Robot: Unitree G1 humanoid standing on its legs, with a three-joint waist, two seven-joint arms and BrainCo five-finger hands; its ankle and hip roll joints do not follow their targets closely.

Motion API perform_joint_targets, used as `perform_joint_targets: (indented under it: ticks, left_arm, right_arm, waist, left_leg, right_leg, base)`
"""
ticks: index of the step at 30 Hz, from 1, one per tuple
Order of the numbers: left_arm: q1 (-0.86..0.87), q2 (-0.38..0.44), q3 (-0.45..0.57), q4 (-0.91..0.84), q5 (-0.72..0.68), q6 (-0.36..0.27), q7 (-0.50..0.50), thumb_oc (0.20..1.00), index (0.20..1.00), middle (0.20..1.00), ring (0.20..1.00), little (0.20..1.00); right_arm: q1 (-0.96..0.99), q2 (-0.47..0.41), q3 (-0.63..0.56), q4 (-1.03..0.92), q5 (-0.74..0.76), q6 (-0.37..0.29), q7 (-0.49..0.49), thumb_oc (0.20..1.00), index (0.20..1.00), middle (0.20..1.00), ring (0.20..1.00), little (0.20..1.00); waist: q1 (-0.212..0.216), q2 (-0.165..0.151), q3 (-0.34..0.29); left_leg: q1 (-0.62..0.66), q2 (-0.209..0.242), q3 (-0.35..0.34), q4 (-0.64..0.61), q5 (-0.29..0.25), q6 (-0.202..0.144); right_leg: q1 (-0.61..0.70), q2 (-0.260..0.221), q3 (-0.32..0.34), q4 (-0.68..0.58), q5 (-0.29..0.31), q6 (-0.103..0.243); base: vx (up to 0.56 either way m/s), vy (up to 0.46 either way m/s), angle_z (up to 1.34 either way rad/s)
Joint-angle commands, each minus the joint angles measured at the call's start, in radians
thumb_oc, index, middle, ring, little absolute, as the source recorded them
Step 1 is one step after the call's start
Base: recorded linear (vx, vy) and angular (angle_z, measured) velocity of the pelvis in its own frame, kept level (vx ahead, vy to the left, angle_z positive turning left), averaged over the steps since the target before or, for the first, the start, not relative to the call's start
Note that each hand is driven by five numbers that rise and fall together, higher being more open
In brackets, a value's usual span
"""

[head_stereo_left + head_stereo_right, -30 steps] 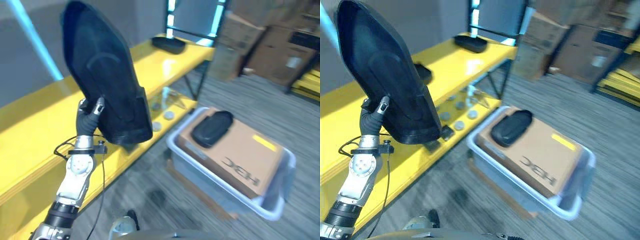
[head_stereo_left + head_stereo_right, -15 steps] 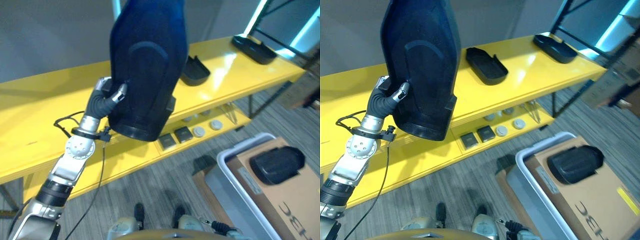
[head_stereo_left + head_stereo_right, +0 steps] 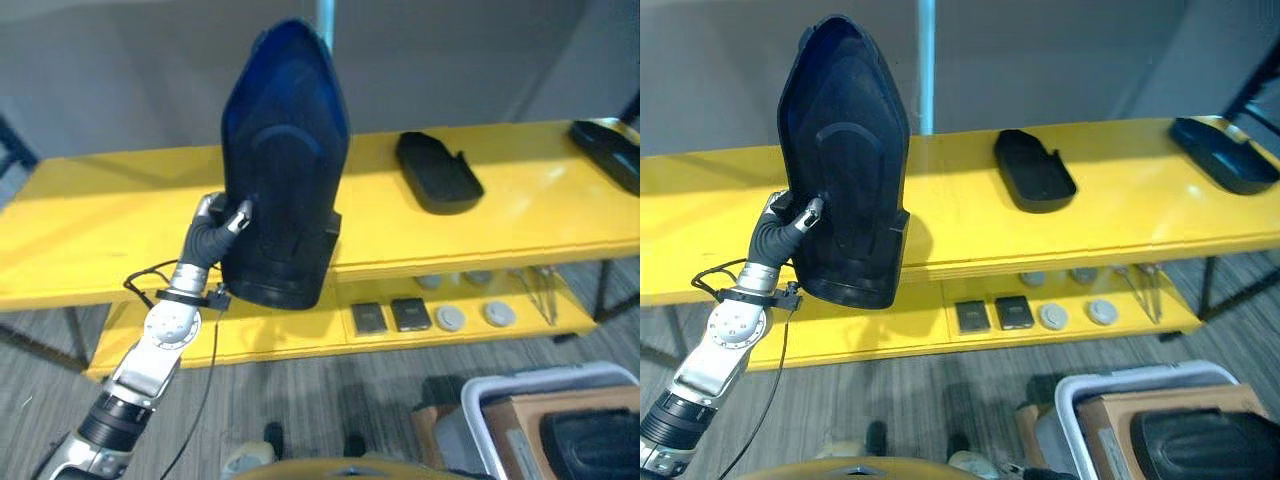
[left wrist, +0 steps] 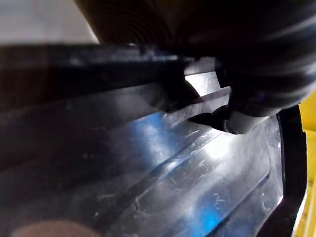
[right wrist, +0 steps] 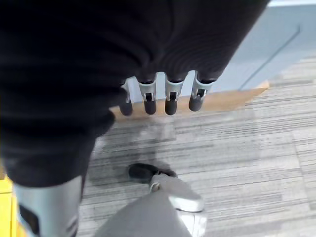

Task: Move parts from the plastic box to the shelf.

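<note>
My left hand (image 3: 790,222) is shut on a large black moulded plastic part (image 3: 845,170), gripping its left edge. The part stands upright and tall, its lower end level with the front edge of the yellow shelf (image 3: 1120,215). Up close in the left wrist view, the part's glossy surface (image 4: 163,182) runs under a curled finger (image 4: 232,121). The grey plastic box (image 3: 1080,395) sits at the bottom right with a cardboard carton inside, and another black part (image 3: 1210,445) lies on that carton. My right hand (image 5: 158,101) hangs over the floor, fingers relaxed and holding nothing.
Two black parts lie on the shelf's top board, one in the middle (image 3: 1033,183) and one at the far right (image 3: 1225,165). The lower board holds two dark square pieces (image 3: 992,313), round grey discs (image 3: 1070,315) and thin metal tools (image 3: 1145,290). Grey carpet lies before the shelf.
The camera has swung left, so the shelf now faces me squarely and the box sits at the bottom right. The left hand still holds the part, now more upright.
</note>
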Motion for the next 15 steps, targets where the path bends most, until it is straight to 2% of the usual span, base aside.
perform_joint_targets:
  ticks: [1, 3, 6, 8, 9, 10, 11, 12, 13, 14, 15]
  left_arm:
    - [-0.101, 0.004, 0.1, -0.024, -0.045, -0.076, 0.038, 0.2, 0.2, 0.2, 0.2, 0.2]
    - [-0.106, 0.013, 0.095, 0.0, -0.054, -0.084, 0.052, 0.2, 0.2, 0.2, 0.2, 0.2]
    - [-0.114, 0.023, 0.088, 0.031, -0.057, -0.086, 0.034, 0.2, 0.2, 0.2, 0.2, 0.2]
    - [-0.125, 0.027, 0.081, 0.035, -0.035, -0.067, 0.029, 0.2, 0.2, 0.2, 0.2, 0.2]
    - [-0.144, 0.037, 0.066, 0.046, -0.001, -0.049, 0.033, 0.2, 0.2, 0.2, 0.2, 0.2]
    - [-0.146, 0.043, 0.058, 0.053, 0.002, -0.046, 0.037, 0.2, 0.2, 0.2, 0.2, 0.2]
    - [-0.149, 0.045, 0.053, 0.057, 0.002, -0.039, 0.04, 0.2, 0.2, 0.2, 0.2, 0.2]
    - [-0.151, 0.053, 0.042, 0.064, 0.002, -0.032, 0.052, 0.2, 0.2, 0.2, 0.2, 0.2]
    - [-0.159, 0.064, 0.027, 0.072, -0.007, -0.031, 0.07, 0.2, 0.2, 0.2, 0.2, 0.2]
    - [-0.167, 0.065, 0.022, 0.072, -0.019, -0.017, 0.079, 0.2, 0.2, 0.2, 0.2, 0.2]
    - [-0.171, 0.065, 0.021, 0.072, -0.019, -0.009, 0.086, 0.2, 0.2, 0.2, 0.2, 0.2]
  right_arm:
    - [-0.029, 0.002, -0.015, 0.037, 0.024, 0.006, 0.035, 1.0, 1.0, 1.0, 1.0, 1.0]
    - [-0.039, 0.002, -0.011, 0.026, 0.059, 0.014, 0.042, 1.0, 1.0, 1.0, 1.0, 1.0]
    - [-0.027, 0.024, -0.006, 0.0, 0.085, 0.011, -0.016, 1.0, 1.0, 1.0, 1.0, 1.0]
    - [-0.022, 0.041, -0.011, -0.011, 0.085, 0.017, -0.055, 1.0, 1.0, 1.0, 1.0, 1.0]
    - [-0.01, 0.059, -0.016, -0.014, 0.071, 0.002, -0.093, 1.0, 1.0, 1.0, 1.0, 1.0]
    - [-0.009, 0.065, -0.02, -0.012, 0.063, 0.0, -0.098, 1.0, 1.0, 1.0, 1.0, 1.0]
    - [-0.01, 0.068, -0.024, -0.012, 0.055, 0.004, -0.097, 1.0, 1.0, 1.0, 1.0, 1.0]
    - [-0.008, 0.073, -0.024, -0.01, 0.035, 0.006, -0.091, 1.0, 1.0, 1.0, 1.0, 1.0]
    - [0.001, 0.08, -0.023, -0.008, 0.029, -0.007, -0.094, 1.0, 1.0, 1.0, 1.0, 1.0]
    - [0.006, 0.081, -0.023, -0.004, 0.032, -0.01, -0.092, 1.0, 1.0, 1.0, 1.0, 1.0]
    - [0.008, 0.081, -0.024, -0.003, 0.032, -0.006, -0.088, 1.0, 1.0, 1.0, 1.0, 1.0]
  waist:
    - [0.009, 0.006, 0.018]
    - [0.019, 0.007, 0.011]
    - [0.03, 0.005, 0.004]
    - [0.026, 0.003, 0.007]
    - [0.006, 0.009, 0.019]
    - [-0.01, 0.018, 0.027]
    - [-0.016, 0.019, 0.031]
    - [-0.032, 0.014, 0.036]
    - [-0.055, 0.016, 0.042]
    - [-0.067, 0.012, 0.045]
    - [-0.072, 0.011, 0.045]
  left_leg:
    - [-0.058, 0.037, 0.067, -0.048, 0.111, -0.042]
    - [-0.069, 0.029, 0.078, -0.047, 0.104, -0.028]
    - [-0.075, 0.012, 0.077, -0.04, 0.082, 0.009]
    - [-0.054, 0.002, 0.074, -0.048, 0.076, 0.024]
    - [-0.017, -0.019, 0.043, -0.06, 0.057, 0.053]
    - [0.009, -0.019, 0.027, -0.069, 0.048, 0.059]
    - [0.021, -0.022, 0.024, -0.072, 0.041, 0.063]
    - [0.04, -0.027, 0.02, -0.08, 0.035, 0.061]
    - [0.055, -0.024, 0.004, -0.083, 0.027, 0.05]
    - [0.061, -0.026, -0.008, -0.083, 0.018, 0.046]
    - [0.063, -0.027, -0.013, -0.083, 0.013, 0.045]
  right_leg:
    - [0.061, -0.015, -0.031, 0.066, -0.061, 0.041]
    - [0.066, -0.026, -0.044, 0.092, -0.087, 0.042]
    - [0.083, -0.039, -0.049, 0.178, -0.141, 0.053]
    - [0.04, -0.073, -0.059, 0.278, -0.1, 0.08]
    - [-0.061, -0.088, -0.022, 0.468, -0.048, 0.105]
    - [-0.111, -0.085, 0.001, 0.529, -0.004, 0.112]
    - [-0.146, -0.09, 0.019, 0.566, 0.012, 0.118]
    - [-0.176, -0.083, 0.036, 0.516, 0.023, 0.117]
    - [-0.17, -0.065, 0.04, 0.388, 0.001, 0.104]
    - [-0.168, -0.069, 0.05, 0.303, 0.014, 0.103]
    - [-0.168, -0.071, 0.054, 0.27, 0.021, 0.103]
  base:
    - [0.21, 0.296, 0.43]
    - [0.18, 0.268, 0.34]
    - [0.19, 0.195, -0.04]
    - [0.18, 0.156, -0.19]
    - [0.23, 0.176, 0.09]
    - [0.21, 0.146, 0.18]
    - [0.16, -0.012, 0.12]
    - [0.18, -0.136, 0.29]
    - [0.2, -0.222, 0.4]
    - [0.14, -0.216, 0.53]
    - [0.2, -0.373, 0.69]
